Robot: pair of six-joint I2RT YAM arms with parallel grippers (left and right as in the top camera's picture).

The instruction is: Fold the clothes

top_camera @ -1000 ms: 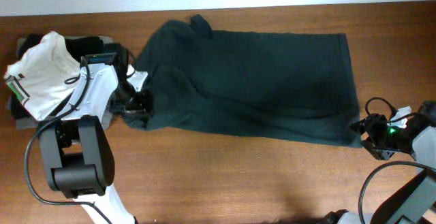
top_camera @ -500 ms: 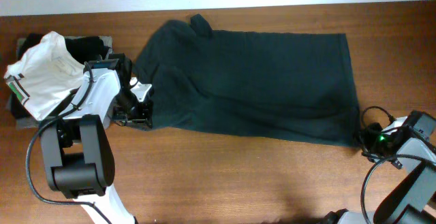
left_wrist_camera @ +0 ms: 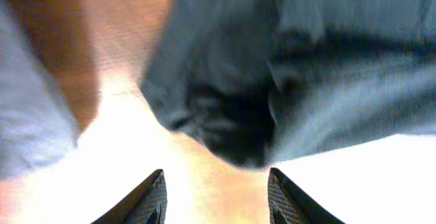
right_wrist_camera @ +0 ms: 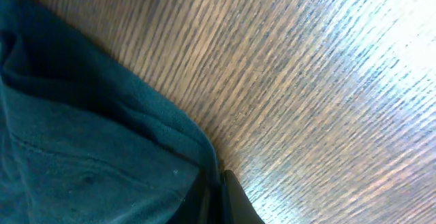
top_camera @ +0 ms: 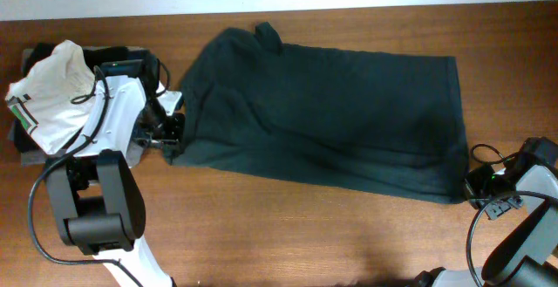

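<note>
Two arms work opposite ends of the dark green garment (top_camera: pixel 323 112), which lies spread flat across the wooden table (top_camera: pixel 288 235), long side running left to right. At its left edge sits the left gripper (top_camera: pixel 172 132) (left_wrist_camera: pixel 216 176); the left wrist view is blurred and washed out, but both fingers (left_wrist_camera: pixel 151 198) show wide apart, bunched fabric ahead of the tips, nothing between them. At the lower right corner is the right gripper (top_camera: pixel 475 185) (right_wrist_camera: pixel 214 183): too small overhead to read, but the right wrist view shows its tips pressed together on the garment's folded edge, their lower part cut off by the frame. Far left, a white garment (top_camera: pixel 48 95) lies on a dark pile (top_camera: pixel 118 58), partly hidden by the left arm
</note>
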